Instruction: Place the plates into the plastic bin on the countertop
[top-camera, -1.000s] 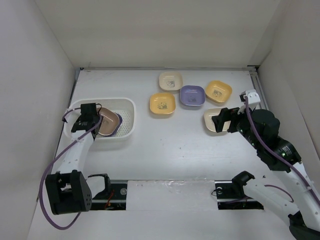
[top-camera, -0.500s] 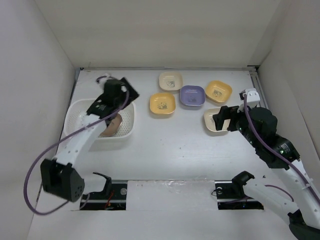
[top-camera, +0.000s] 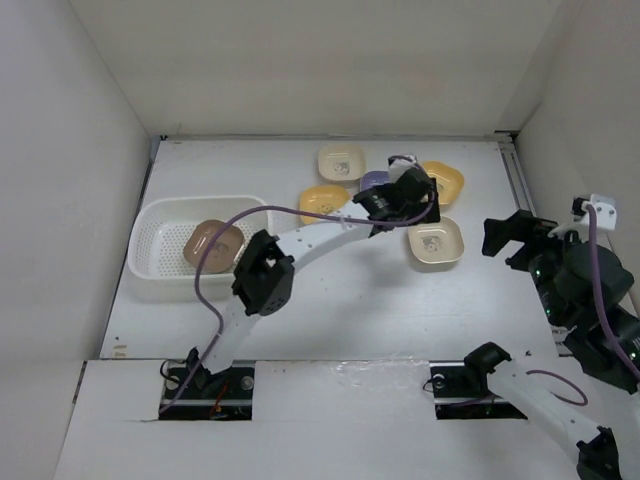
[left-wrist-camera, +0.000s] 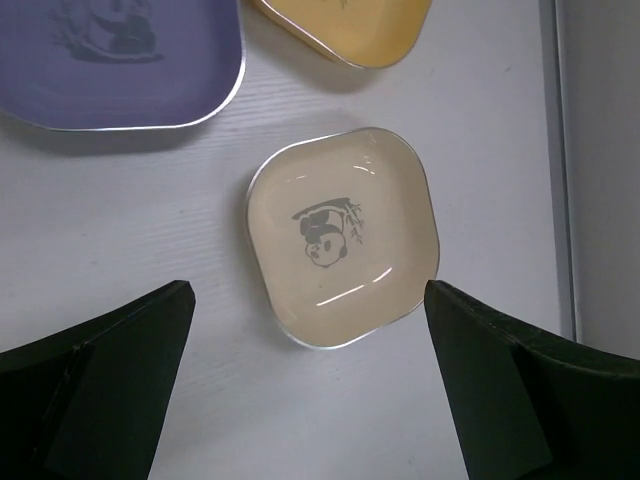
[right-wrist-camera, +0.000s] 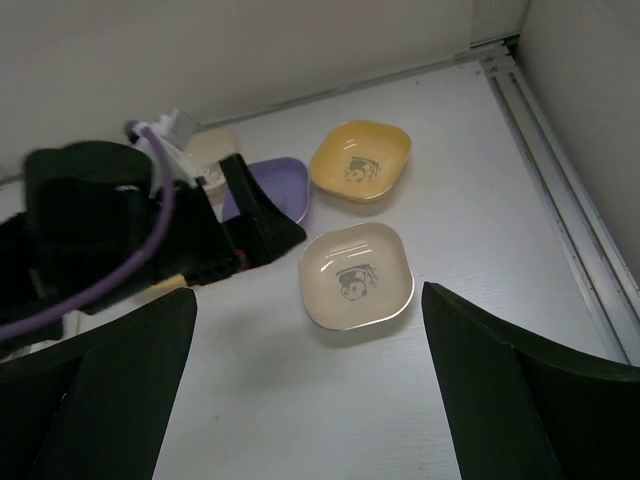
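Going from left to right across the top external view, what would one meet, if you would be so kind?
plastic bin → left orange-yellow plate → purple plate → beige plate → right gripper

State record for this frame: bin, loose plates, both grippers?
bin: left on countertop, brown plate inside
loose: cream plate, yellow plate, purple plate, orange plate, beige plate
left gripper: open, empty, facing beige plate
right gripper: open, empty, right of beige plate
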